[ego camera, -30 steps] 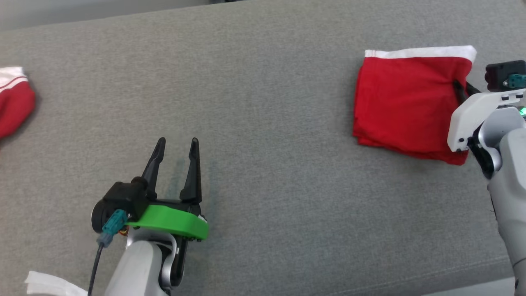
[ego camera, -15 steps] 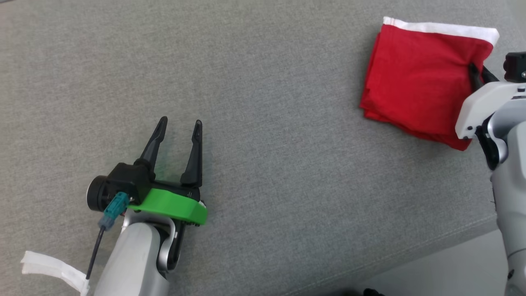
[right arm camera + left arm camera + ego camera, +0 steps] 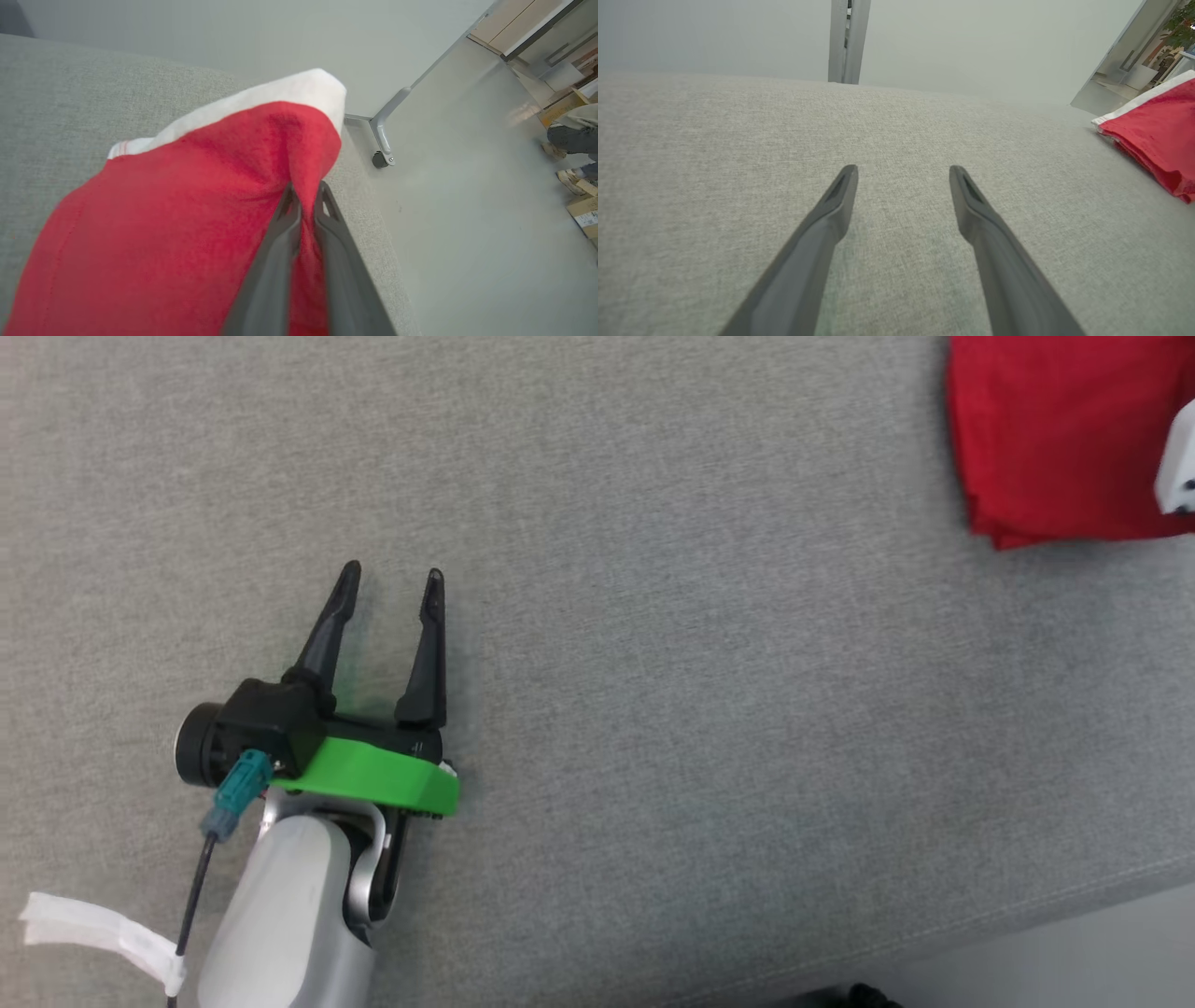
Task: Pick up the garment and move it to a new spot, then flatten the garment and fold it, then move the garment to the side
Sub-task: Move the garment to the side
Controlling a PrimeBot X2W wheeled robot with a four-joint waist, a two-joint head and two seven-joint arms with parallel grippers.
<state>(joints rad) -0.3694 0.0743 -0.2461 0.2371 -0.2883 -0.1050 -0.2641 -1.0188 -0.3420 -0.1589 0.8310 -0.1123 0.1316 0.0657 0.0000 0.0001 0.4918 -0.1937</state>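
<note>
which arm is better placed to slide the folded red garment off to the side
Right. The right fingers are shut on an edge of the red garment. The left fingers are open over bare grey cushion, well apart from it.

No text, label, brand or number can be read anywhere.

A grey woven fabric surface carries everything here. A folded red garment with a white band along one edge lies on it, its layers stacked. The garment sits close to the surface's side edge, and the pale floor begins just beyond it. The garment's corner by the white band stands raised off the fabric. Out from the garment the surface runs flat and smooth. A stitched seam follows the near edge, well apart from the garment.
</note>
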